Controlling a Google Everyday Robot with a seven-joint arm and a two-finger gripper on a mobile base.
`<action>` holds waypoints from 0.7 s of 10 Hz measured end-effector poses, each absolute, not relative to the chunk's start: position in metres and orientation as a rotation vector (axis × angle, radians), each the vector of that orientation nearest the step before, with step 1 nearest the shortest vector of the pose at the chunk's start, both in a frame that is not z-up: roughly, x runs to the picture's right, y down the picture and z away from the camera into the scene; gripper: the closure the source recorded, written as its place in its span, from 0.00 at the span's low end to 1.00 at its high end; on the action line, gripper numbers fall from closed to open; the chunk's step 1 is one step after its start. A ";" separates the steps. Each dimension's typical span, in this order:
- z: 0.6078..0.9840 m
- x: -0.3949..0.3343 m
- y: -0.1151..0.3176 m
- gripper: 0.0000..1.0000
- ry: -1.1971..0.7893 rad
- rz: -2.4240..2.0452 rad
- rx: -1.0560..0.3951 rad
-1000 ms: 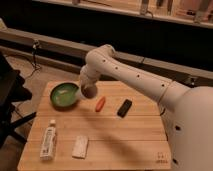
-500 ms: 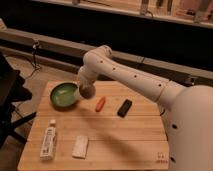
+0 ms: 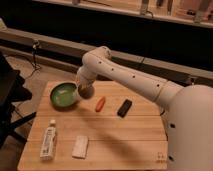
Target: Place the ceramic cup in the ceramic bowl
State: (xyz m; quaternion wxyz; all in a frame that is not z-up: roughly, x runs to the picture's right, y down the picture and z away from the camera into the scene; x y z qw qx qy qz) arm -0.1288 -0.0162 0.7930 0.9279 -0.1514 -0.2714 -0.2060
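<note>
**One arm, one cup, at the rim of a green bowl**

One white robot arm (image 3: pixel 125 75) reaches from the right of the camera view toward the far left part of a pale wooden slatted table (image 3: pixel 125 135). Its gripper (image 3: pixel 85 90) hangs at the right rim of the round, shallow green ceramic bowl (image 3: pixel 61 95), the widest dish on the table. The fingers appear pressed onto the small round ceramic cup (image 3: pixel 86 93), which shows dark at the arm's tip. The cup sits at the end of the gripper, just beside the bowl's right edge and not inside it. Whether the cup touches the rim or the tabletop cannot be told. The bowl's paler, glossy inside shows bare green.

Just right of the gripper lies a small orange carrot-like object (image 3: pixel 100 104), tilted on the boards. Farther right lies a flat black rectangular block (image 3: pixel 124 108), apart from the carrot-like piece. Along the near left side rests a white tube with a dark label (image 3: pixel 48 140), lying lengthwise. Beside it, to the right, is a small white packet (image 3: pixel 80 146). The robot's rounded white body (image 3: pixel 192 130) fills the near right corner.
</note>
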 end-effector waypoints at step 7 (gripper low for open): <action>0.798 -0.135 -0.015 0.99 -0.563 -0.434 -0.304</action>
